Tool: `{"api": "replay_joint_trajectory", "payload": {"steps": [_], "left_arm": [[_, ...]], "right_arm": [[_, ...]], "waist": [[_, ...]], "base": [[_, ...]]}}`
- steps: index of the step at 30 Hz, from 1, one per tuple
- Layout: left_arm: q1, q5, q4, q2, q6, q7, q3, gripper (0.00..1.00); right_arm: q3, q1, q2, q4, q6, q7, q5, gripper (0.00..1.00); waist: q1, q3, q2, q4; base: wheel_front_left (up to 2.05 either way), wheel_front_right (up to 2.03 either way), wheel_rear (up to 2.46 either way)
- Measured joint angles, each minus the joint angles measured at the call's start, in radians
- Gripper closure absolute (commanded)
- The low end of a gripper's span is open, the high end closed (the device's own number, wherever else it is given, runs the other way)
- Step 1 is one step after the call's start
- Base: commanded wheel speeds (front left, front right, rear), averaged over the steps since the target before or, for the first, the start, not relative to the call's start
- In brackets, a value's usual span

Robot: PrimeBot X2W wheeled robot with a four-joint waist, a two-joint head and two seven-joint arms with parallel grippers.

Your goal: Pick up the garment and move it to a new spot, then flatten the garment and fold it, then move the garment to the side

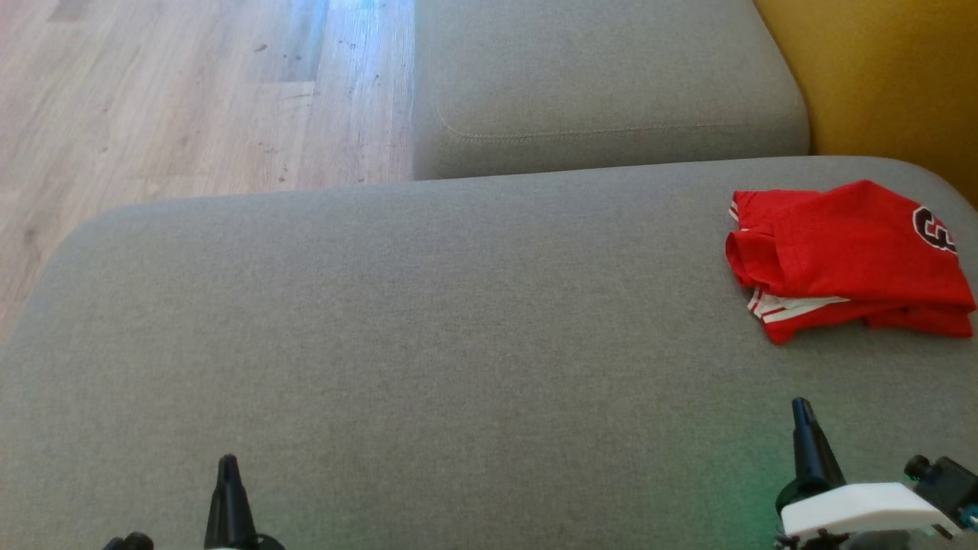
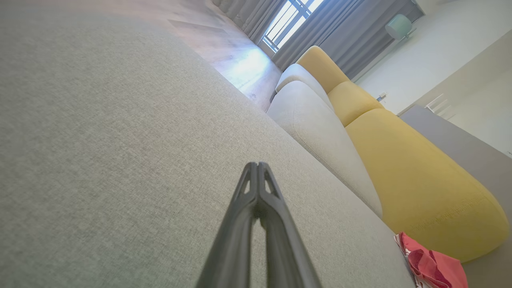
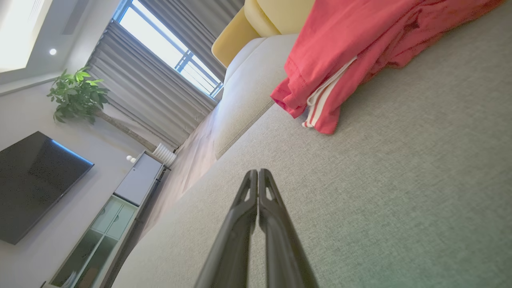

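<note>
Matt woven grey cushion (image 1: 428, 321), soft red cloth garment (image 1: 848, 256) (white-striped trim), smooth wood-grain floor (image 1: 191, 99)

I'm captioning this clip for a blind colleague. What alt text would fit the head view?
A folded red garment with white stripes lies at the right of a grey sofa cushion. The left end effector and right end effector, both shut, sit at the bottom edge, apart from it; wooden floor shows upper left.

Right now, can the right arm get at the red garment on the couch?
Probably yes: the red garment lies just ahead of the shut right pincer, with only bare grey cushion between them.
</note>
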Motion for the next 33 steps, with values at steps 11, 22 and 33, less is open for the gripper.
{"api": "replay_joint_trajectory", "payload": {"steps": [11, 22, 33], "left_arm": [[-0.038, -0.127, 0.019, 0.001, -0.019, 0.028, 0.013, 1.00], [-0.071, -0.253, 0.035, 0.001, -0.038, 0.060, 0.035, 1.00], [-0.109, -0.389, 0.056, 0.001, -0.059, 0.090, 0.063, 1.00]], "right_arm": [[-0.028, -0.012, 0.001, -0.002, 0.000, 0.031, 0.120, 1.00], [-0.056, -0.042, 0.004, -0.010, 0.000, 0.061, 0.240, 1.00], [-0.086, -0.068, 0.007, -0.014, 0.000, 0.095, 0.371, 1.00]], "waist": [[-0.0001, 0.014, 0.0000, -0.003], [-0.0001, 0.029, 0.0000, -0.007], [-0.0001, 0.044, 0.0000, -0.011]], "base": [[0.00, 0.00, 0.00], [0.00, 0.00, 0.00], [0.00, 0.00, 0.00]]}}
